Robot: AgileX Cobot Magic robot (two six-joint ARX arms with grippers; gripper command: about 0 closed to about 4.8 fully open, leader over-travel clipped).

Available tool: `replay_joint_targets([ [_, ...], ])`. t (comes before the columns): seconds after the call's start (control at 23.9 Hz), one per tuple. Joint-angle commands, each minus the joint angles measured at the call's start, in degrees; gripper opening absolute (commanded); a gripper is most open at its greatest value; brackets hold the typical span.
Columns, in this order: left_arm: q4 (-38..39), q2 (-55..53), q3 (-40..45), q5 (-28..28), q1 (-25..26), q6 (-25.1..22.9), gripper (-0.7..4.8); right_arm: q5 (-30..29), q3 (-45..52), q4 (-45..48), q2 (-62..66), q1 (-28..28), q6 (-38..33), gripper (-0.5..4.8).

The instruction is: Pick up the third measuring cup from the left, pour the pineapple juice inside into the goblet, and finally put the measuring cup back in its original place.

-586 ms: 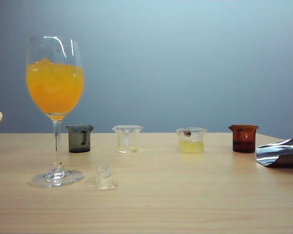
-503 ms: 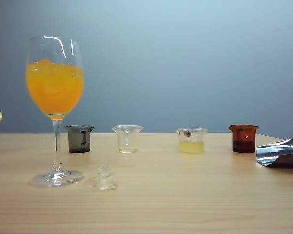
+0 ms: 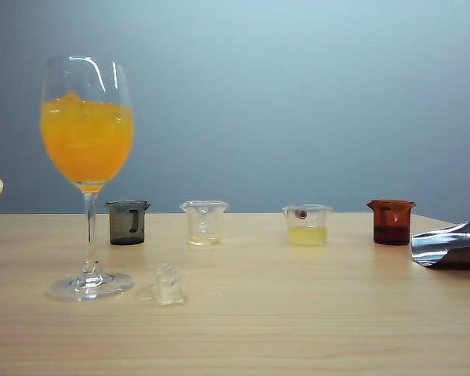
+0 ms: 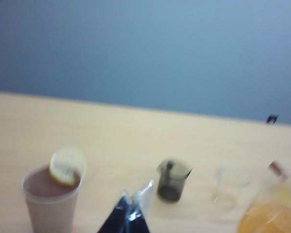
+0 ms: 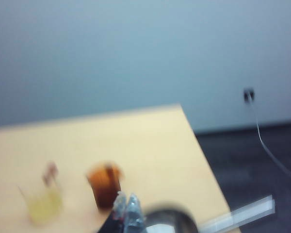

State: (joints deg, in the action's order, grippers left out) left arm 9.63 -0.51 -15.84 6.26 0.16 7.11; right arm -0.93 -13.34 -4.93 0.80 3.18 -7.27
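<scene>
The right tool (image 5: 127, 206) hung high above the near right part of the surface (image 3: 298, 313), its fingers drawn together on nothing, with a shiny rounded object (image 3: 450, 245) just beside it. The left tool (image 4: 134, 204) hung over the left side, its tips blurred but seemingly pressed together and empty. Just beyond the right tool stood the red-brown cup (image 5: 105, 185). Next to that cup, the third measuring cup (image 3: 307, 224) sat upright in the back row, a little pineapple juice (image 3: 307, 235) in its bottom. Further left came a clear cup (image 3: 204, 222) and a smoky grey cup (image 3: 128, 222). The goblet (image 3: 88, 172), holding orange drink, stood nearer at the left, a small clear lump (image 3: 170, 283) near its foot.
</scene>
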Motion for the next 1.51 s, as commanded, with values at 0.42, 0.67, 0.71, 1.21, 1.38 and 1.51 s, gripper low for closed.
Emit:
replay_joint_targets([
  [0.42, 6.6, -28.7, -31.1, 11.9, -0.7, -0.1, -0.05, 0.1, -22.4, 2.2, 28.5, -8.3, -0.9, -0.03],
  [0.67, 7.8, -42.3, -39.4, 8.4, -10.3, -4.5, -0.05, 17.9, -22.3, 7.2, 42.1, -30.0, -1.3, -0.03],
  [0.71, 7.8, -43.7, -39.6, 6.4, -13.4, -6.6, -0.05, 16.9, -22.3, 11.8, 46.3, -31.7, -1.3, -0.03],
  [1.21, 7.9, -53.1, -39.7, 0.0, -28.1, -8.8, -0.05, 21.0, -22.4, 51.3, 91.3, -35.8, -5.1, -0.01],
  [1.38, 7.3, -53.4, -39.7, 0.5, -28.1, -9.3, -0.05, 20.4, -23.4, 57.9, 101.6, -35.7, -4.7, 4.79],
  [1.51, 7.5, -53.5, -39.7, 0.6, -28.1, -9.4, -0.05, 20.7, -27.1, 57.9, 107.6, -35.5, -4.7, 4.79],
])
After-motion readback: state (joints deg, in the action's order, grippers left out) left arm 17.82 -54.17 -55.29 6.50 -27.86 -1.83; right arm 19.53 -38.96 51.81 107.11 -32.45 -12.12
